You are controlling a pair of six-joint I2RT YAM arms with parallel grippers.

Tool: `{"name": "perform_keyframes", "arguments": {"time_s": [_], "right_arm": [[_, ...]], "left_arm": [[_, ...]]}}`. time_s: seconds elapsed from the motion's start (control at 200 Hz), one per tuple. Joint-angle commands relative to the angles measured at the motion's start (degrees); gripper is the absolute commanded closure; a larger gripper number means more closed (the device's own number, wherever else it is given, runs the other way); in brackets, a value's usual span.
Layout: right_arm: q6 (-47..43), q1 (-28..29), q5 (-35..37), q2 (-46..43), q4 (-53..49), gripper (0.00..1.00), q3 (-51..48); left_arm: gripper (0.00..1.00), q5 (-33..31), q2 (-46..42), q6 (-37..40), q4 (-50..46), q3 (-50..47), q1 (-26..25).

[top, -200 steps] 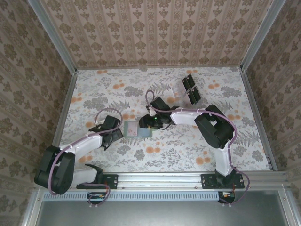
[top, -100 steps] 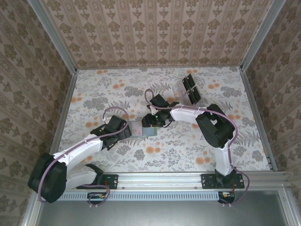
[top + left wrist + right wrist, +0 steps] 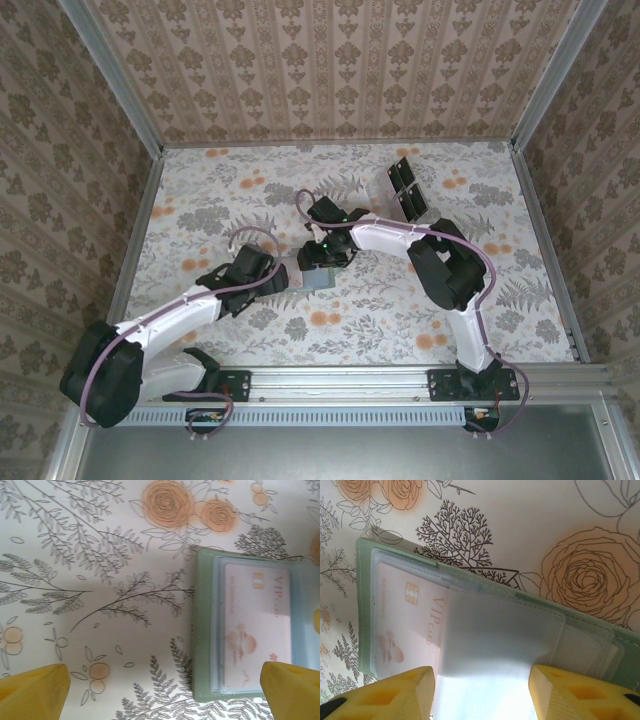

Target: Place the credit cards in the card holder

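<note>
Between the half-spread fingers of the right gripper (image 3: 485, 697) lies a clear pocket of the open card holder (image 3: 365, 605) on the table (image 3: 535, 530) — a VIP card (image 3: 405, 625) already sleeved. Beside it, the left gripper (image 3: 160, 692) hovers spread wide. The right gripper stays at the holder while the left nears it.

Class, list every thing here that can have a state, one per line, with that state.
Holder, open, flat on the table.
VIP card, tucked in the holder's left pocket.
Clear pocket, under the right tool in the holder's right half.
Left tool, open, empty, beside the holder.
Right tool, part open at the holder.
Rack, standing, untouched.
</note>
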Motion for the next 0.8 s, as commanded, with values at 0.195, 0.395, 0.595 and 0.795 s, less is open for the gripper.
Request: {"name": "perform_keyframes", "arguments": {"time_s": [0.195, 0.395, 0.595, 0.795], "right_arm": [[1.3, 0.49, -2.86, 4.66, -2.94, 0.44, 0.8], [2.58, 0.31, -4.63, 5.24, -1.41, 0.44, 0.9], [3.32, -0.17, -5.68, 5.38, -0.49, 0.44, 0.55], [3.59, -0.39, -6.07, 5.12, 0.22, 0.44, 0.06]], "left_arm": [[0.0, 1.68, 0.5, 3.13, 5.14, -1.63, -2.95], [0.0, 3.15, 3.52, 4.87, 7.64, -0.35, -4.66], [0.0, 2.87, 6.8, 5.54, 9.69, 1.08, -6.0], [0.0, 2.77, 8.93, 6.16, 11.78, 2.22, -7.04]]}}
